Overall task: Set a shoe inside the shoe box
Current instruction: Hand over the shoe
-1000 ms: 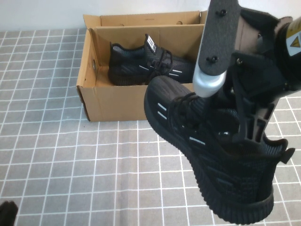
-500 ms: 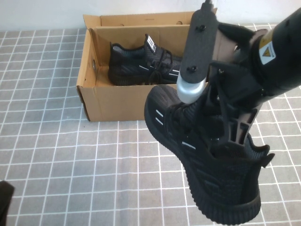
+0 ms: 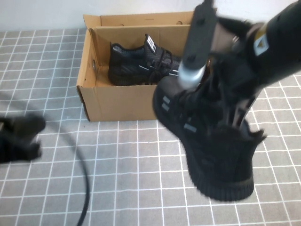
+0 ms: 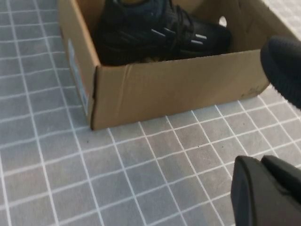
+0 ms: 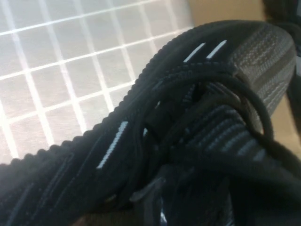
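Right gripper (image 3: 233, 120) clamps a black shoe (image 3: 211, 146) beside the cardboard box (image 3: 120, 101), which holds a second shoe (image 3: 146, 66); tongue label unreadable. Left gripper (image 3: 19, 139): shut, holding nothing.

The right hand (image 3: 231, 123) hangs at the end of the right arm (image 3: 263, 52), which slants down from the upper right of the high view. Its wrist is bent so the fingers point downward, and they are clamped on the collar of a black shoe (image 3: 211, 141) that hangs beneath and in front of the hand, toe toward the box. The left hand (image 3: 19, 137) is raised on the robot's left side, blurred, well apart from the right hand, with a black cable (image 3: 83, 179) trailing behind it. In its own wrist view its 2 fingertips (image 4: 263, 188) look pressed together, holding nothing.
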### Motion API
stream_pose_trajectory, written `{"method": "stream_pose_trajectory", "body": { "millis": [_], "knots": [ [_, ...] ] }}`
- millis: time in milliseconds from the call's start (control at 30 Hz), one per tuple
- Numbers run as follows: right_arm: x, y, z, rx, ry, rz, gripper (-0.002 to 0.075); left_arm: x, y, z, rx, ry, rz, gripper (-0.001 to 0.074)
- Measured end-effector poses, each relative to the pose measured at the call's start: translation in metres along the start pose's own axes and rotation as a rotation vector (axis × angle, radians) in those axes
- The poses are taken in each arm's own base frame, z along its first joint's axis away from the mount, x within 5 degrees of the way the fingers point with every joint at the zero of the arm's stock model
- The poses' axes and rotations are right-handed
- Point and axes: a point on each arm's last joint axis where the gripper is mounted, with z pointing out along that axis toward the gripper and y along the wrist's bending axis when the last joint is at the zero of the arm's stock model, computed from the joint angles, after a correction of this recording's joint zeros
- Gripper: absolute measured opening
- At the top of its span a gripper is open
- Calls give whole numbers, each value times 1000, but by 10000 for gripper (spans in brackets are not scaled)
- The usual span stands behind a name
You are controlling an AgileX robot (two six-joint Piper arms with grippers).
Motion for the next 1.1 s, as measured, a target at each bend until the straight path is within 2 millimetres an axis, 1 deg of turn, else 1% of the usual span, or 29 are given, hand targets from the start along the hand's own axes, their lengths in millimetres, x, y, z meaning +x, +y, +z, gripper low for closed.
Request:
{"method": "stream_pose_trajectory", "body": {
  "millis": [100,200,267,433,600,700,800,933,1000,1100],
  "knots": [
    [4,-17,-4,37,-9,46,-3,-28,4,20,45,64,64,-1],
    [3,-38,-9,88,-27,89,-3,-51,8,47,106,122,109,-1],
    [2,-51,-11,117,-38,101,-3,-64,10,61,148,140,131,-1],
    [-6,-83,-16,151,-98,97,-3,-85,12,95,282,190,212,-1],
    [-14,-109,-15,97,-188,87,-3,-106,11,118,426,232,295,-1],
    [-16,-119,-10,43,-221,60,-3,-118,10,128,511,238,342,-1],
    [-18,-125,1,-20,-247,1,-3,-132,10,137,572,215,400,-1],
    [-18,-129,14,-78,-275,-96,-3,-152,13,146,576,167,450,-1],
    [-18,-130,17,-82,-286,-174,-3,-160,14,149,570,145,472,-1],
    [-20,-130,17,-75,-305,-284,-3,-166,14,150,567,129,485,-1]
  ]
}}
